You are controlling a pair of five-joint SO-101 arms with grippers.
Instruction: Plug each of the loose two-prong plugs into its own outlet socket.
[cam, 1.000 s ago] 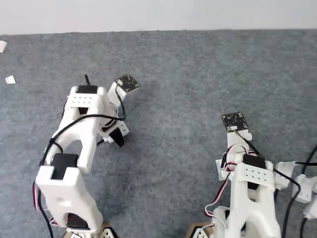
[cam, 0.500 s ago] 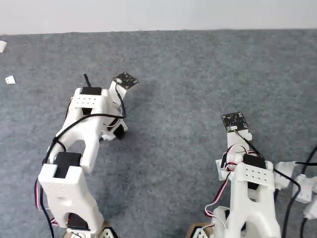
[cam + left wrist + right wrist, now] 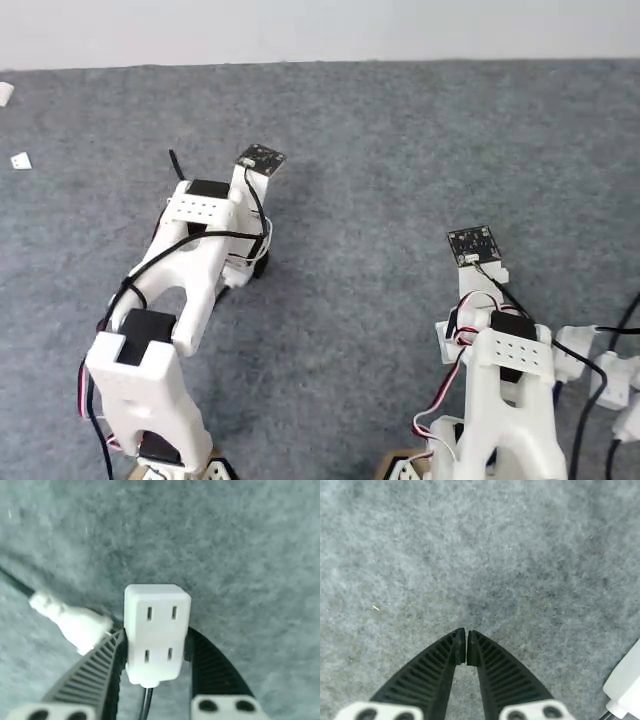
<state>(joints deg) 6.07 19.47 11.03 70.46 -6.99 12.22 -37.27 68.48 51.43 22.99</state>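
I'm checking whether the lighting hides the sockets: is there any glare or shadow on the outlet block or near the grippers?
Left wrist view: the outlet block, held by the left gripper, is evenly lit, with no glare, and its slots are readable. Right wrist view: there is a soft darker patch on the carpet ahead of the shut right gripper.

Outlet block [image 3: 156, 630] betw. fingers of L gripper [image 3: 156, 642], plug [image 3: 75, 622] just beside it, R gripper [image 3: 466, 647] over mat [image 3: 520, 555], more plugs [image 3: 612, 378] right of R arm [image 3: 510, 360]
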